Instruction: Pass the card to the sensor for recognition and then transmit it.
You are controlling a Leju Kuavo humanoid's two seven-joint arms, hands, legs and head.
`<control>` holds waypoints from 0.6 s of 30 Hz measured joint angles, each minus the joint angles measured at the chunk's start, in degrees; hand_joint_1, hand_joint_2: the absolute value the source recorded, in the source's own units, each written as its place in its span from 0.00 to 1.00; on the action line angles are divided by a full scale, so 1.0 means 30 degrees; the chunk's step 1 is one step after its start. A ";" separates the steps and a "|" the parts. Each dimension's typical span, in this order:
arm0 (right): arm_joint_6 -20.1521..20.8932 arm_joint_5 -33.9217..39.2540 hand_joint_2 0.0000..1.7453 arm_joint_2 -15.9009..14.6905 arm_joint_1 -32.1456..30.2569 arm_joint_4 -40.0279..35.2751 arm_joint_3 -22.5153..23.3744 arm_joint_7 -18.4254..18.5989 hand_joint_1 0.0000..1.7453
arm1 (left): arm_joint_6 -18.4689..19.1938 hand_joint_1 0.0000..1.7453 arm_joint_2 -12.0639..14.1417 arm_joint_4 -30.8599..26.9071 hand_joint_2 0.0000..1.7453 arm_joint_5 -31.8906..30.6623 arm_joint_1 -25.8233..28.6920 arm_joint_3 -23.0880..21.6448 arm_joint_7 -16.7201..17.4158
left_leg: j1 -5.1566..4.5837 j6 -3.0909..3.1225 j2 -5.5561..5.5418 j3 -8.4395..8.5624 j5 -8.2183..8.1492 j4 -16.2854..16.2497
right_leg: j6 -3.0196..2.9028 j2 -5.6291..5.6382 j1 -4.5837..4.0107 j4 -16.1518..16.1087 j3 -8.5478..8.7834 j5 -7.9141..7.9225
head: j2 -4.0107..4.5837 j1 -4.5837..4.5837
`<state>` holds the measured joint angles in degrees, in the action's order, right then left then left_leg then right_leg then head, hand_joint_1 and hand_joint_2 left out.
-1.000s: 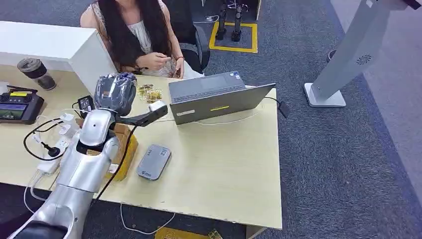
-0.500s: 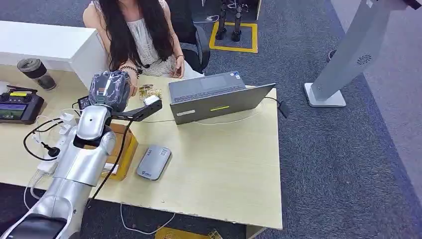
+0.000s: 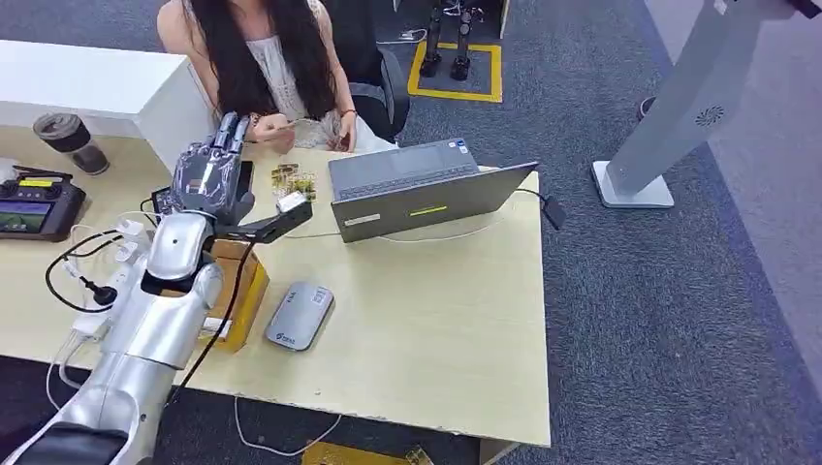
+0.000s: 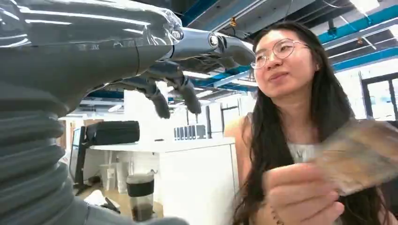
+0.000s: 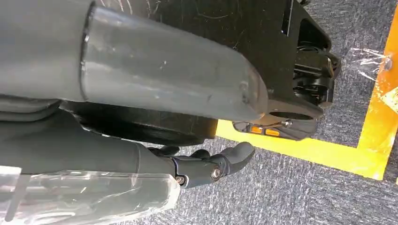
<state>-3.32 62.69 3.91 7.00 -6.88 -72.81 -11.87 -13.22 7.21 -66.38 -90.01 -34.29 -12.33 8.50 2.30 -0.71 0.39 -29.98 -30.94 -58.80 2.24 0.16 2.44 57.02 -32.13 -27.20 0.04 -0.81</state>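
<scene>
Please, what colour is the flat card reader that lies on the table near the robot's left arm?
The card reader is grey, with a small dark logo near one end. The head view shows it best.

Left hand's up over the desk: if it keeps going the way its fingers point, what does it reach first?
Probably the person's hand holding the card; the left hand is open and points at it. Depth is unclear.

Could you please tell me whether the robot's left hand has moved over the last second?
Yes. The left hand has shifted away from the laptop, to the left, and its fingers have opened out.
</scene>
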 joint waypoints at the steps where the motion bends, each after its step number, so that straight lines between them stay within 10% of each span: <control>1: 0.0000 0.0072 0.00 0.0000 0.0000 0.0000 0.0000 0.0000 0.00 | -0.0021 0.00 -0.0007 -0.0245 1.00 0.0000 0.0222 0.0000 -0.0130 | 0.0000 0.0000 0.0004 0.0001 0.0000 0.0000 | 0.0000 0.0004 0.0000 -0.0001 -0.0001 0.0000 | 0.0000 0.0000; 18: 0.0000 0.1763 0.00 -0.0007 -0.0105 0.0080 0.0474 -0.0794 0.00 | -0.0736 0.00 0.0335 -0.9333 1.00 0.0926 0.9056 -0.0976 -0.2346 | 0.0001 0.0003 0.0036 -0.0010 -0.0031 0.0002 | 0.0002 0.0019 -0.0001 -0.0011 -0.0030 -0.0027 | 0.0000 -0.0022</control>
<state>-3.32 67.98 3.89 6.68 -6.64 -71.38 -14.25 -15.43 8.22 -94.38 -87.23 -7.12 -15.26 1.46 2.30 -0.70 0.50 -30.01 -31.04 -58.79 2.24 0.21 2.44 56.99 -32.22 -27.28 0.04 -0.87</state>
